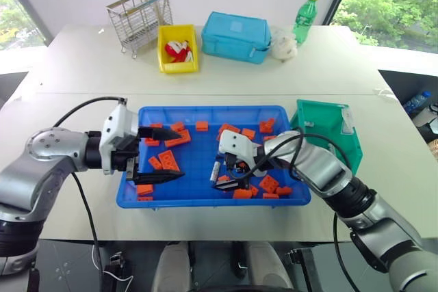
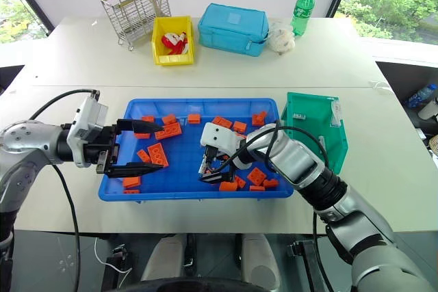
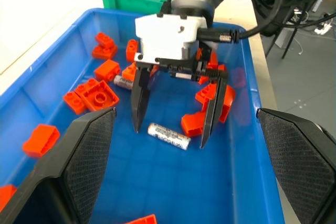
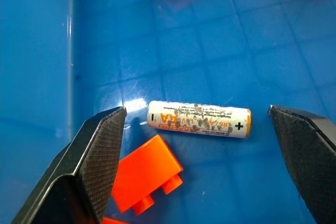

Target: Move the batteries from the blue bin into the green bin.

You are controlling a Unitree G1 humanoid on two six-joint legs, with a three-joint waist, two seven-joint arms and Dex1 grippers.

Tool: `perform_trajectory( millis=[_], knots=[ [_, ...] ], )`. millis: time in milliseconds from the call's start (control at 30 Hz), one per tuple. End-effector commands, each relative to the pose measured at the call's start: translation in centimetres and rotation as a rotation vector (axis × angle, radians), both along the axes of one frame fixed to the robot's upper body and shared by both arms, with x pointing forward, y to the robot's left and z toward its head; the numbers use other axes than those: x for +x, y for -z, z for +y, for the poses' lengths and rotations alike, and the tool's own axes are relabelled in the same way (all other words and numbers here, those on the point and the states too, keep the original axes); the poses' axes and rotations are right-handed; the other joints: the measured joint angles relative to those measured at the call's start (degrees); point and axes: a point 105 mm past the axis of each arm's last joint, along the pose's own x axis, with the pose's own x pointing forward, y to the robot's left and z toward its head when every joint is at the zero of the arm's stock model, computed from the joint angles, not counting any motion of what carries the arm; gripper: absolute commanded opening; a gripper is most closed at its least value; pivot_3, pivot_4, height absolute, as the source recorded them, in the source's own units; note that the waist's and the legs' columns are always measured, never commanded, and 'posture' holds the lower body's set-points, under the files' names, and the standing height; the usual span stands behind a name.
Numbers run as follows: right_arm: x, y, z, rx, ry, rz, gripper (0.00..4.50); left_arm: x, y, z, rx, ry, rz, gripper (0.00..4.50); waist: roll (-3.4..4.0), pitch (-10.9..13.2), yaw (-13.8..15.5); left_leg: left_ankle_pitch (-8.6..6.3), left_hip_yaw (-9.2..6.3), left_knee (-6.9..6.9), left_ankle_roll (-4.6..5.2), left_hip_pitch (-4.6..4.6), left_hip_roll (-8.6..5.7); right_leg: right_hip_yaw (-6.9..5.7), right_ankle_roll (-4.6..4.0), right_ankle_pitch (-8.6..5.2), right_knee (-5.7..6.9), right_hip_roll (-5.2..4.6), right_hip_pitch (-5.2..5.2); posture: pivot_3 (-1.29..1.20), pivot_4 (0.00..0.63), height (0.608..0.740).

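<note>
Right wrist view, cylindrical battery [image 4: 198, 119] (printed label) on glossy blue bin [image 4: 31, 51], both grippers [image 4: 197, 145] apart.

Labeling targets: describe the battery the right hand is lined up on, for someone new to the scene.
Find the blue bin on the table. The right hand hangs open inside it, and the battery lies flat between its fingers: a silver cylinder with orange print, unlike the orange bricks nearby.

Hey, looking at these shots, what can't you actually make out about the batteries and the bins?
- Second battery: left wrist view, half hidden behind the right tool.
- Green bin inside: head views, near wall and right arm block it.
- Battery under the right tool: print too small to read, right wrist view.
</note>
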Motion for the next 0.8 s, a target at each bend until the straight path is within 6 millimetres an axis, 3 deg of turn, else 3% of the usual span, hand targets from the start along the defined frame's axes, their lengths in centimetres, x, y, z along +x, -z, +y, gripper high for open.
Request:
perform_trajectory(
  millis=[33,67,167,267,400,500,600,700,800],
  knots=[
    [0.3,0.5,0.0,-0.008,0.014,-0.015,3.92,0.3,-1.0,0.4,-0.004,-0.004,-0.040,4.50,0.00,0.00,-0.01,0.00,0.00,0.00,0.00,0.01,0.00,0.00,0.00,0.00,0.00,0.01,0.00,0.00,0.150,0.736],
    [0.4,0.5,0.0,-0.008,0.017,-0.023,3.65,0.3,-1.0,0.3,-0.004,-0.003,-0.041,4.50,0.00,0.00,-0.01,0.00,0.00,0.00,0.00,0.00,0.00,0.00,0.00,0.00,0.00,0.01,0.00,0.00,0.150,0.736],
    [0.6,0.4,-0.1,-0.013,0.020,-0.042,2.22,0.4,-1.0,0.2,-0.007,0.004,-0.042,4.50,0.00,0.00,0.01,0.00,0.00,0.00,0.00,0.01,0.00,0.00,0.00,0.00,0.00,0.00,0.01,0.00,0.150,0.736],
    [0.5,-0.6,-0.3,0.010,0.025,-0.045,2.21,0.6,-1.0,0.1,-0.010,0.009,-0.042,4.50,0.00,0.00,0.02,0.00,0.00,0.00,0.00,0.01,0.00,0.00,0.01,0.01,0.00,0.00,0.01,0.00,0.150,0.736],
    [1.0,-3.8,-0.9,0.088,0.070,-0.064,2.21,1.0,-1.1,-0.1,-0.013,0.014,-0.043,4.50,0.00,0.00,0.06,0.00,0.01,0.00,0.00,0.00,0.00,0.00,0.07,0.04,0.00,0.00,0.01,0.00,0.150,0.736],
    [2.7,-9.0,-4.1,0.194,0.220,-0.125,2.21,1.2,-1.0,-0.2,-0.021,0.018,-0.041,4.50,0.01,0.01,0.18,0.00,0.01,0.00,0.00,-0.02,0.00,-0.01,0.13,0.07,0.00,-0.01,0.00,0.00,0.150,0.736],
    [3.6,-12.3,-8.0,0.246,0.367,-0.174,2.21,1.4,-0.9,-0.3,-0.026,0.020,-0.040,4.50,0.01,0.01,0.35,0.00,0.01,0.00,0.00,-0.03,-0.01,-0.01,0.12,0.07,-0.02,-0.03,0.01,0.00,0.150,0.736],
    [3.8,-13.9,-11.9,0.237,0.496,-0.223,2.21,1.4,-0.8,-0.4,-0.030,0.025,-0.039,4.50,-0.02,0.00,0.21,-0.01,0.00,-0.03,0.01,-0.03,-0.01,-0.04,0.00,-0.01,-0.06,-0.03,0.01,0.00,0.150,0.736],
    [3.1,-14.1,-16.9,0.179,0.639,-0.247,2.21,1.6,-0.8,-0.6,-0.033,0.036,-0.039,4.50,-0.02,0.00,0.46,-0.01,-0.01,-0.08,0.01,-0.04,-0.01,-0.04,0.02,-0.01,-0.06,-0.03,-0.01,0.00,0.150,0.736]
  ],
)
